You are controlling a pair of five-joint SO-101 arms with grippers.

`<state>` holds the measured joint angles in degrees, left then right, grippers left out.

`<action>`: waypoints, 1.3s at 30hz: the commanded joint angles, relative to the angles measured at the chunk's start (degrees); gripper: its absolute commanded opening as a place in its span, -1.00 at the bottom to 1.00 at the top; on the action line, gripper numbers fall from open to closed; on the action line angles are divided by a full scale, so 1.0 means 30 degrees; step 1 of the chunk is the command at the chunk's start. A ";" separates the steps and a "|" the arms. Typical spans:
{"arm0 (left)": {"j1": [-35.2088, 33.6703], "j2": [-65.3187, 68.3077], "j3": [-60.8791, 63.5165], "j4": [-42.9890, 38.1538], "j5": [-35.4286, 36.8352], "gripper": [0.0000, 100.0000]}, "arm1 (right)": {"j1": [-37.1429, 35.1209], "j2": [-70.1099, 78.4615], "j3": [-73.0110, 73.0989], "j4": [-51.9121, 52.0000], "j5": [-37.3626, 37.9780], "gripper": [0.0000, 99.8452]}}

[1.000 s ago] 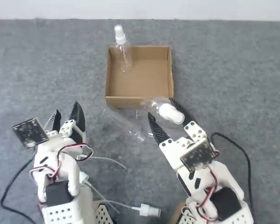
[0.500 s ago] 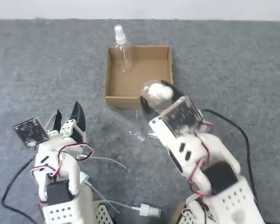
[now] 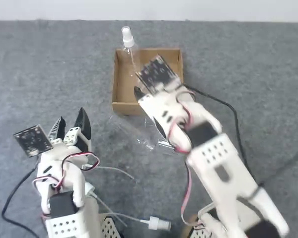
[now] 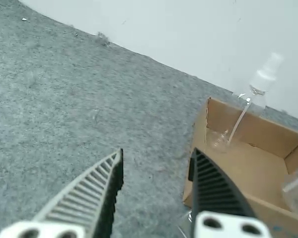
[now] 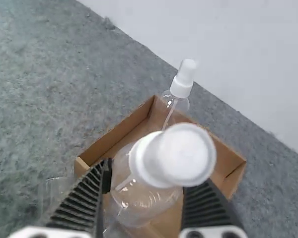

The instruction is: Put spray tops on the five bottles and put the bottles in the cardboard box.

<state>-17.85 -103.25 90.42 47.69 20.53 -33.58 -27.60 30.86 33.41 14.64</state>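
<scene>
Right wrist view: the right end effector (image 5: 146, 186) has its two fingers closed around the body of a clear bottle (image 5: 139, 201), which already wears a white spray top (image 5: 173, 154). The bottle's long axis runs across the fingers, with the spray top sticking up above them and the base pointing down into the cardboard box (image 5: 116, 138) right below it. A second bottle (image 5: 174, 101), also topped, stands upright in the box's far left corner, just beyond the held one and apart from it. In the high view the right arm stretches over the box's near wall, so the bare floor to the right of the standing bottle looks like the spot to lower into. The left end effector (image 4: 156, 163) sits near and left of the box, fingers spread wide, holding nothing. Another bottle (image 3: 131, 130) lies on the worktop (image 3: 248, 59) just near of the box, closer to the right arm.
</scene>
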 commanded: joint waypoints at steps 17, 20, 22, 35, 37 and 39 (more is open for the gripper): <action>-0.1260 -0.0322 -0.0044 -0.0703 -0.0264 -0.59 | 0.0161 1.0564 -1.1253 -0.0484 -0.0938 -0.99; -0.1260 -0.0322 -0.0044 -0.0703 -0.0264 -0.59 | 0.0220 1.1795 -1.2601 -0.0337 -0.1641 -0.99; -0.1260 -0.0322 -0.0044 -0.0703 -0.0264 -0.59 | 0.0220 1.2615 -1.3363 -0.0337 -0.1758 -0.99; -0.1289 -0.0322 -0.0044 -0.0703 -0.0264 -0.59 | 0.0249 1.6161 -1.5766 -0.0513 -0.1788 -0.99; -0.1289 -0.0322 -0.0044 -0.0674 -0.0264 -0.59 | 0.0249 1.6689 -1.6117 -0.0571 -0.1817 -0.99; -0.1289 -0.0322 -0.0044 -0.0674 -0.0264 -0.59 | 0.0249 1.7216 -1.6176 -0.1216 -0.1817 -0.99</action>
<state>-21.27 -103.25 90.42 47.60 20.44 -33.58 24.53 -13.19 33.05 9.80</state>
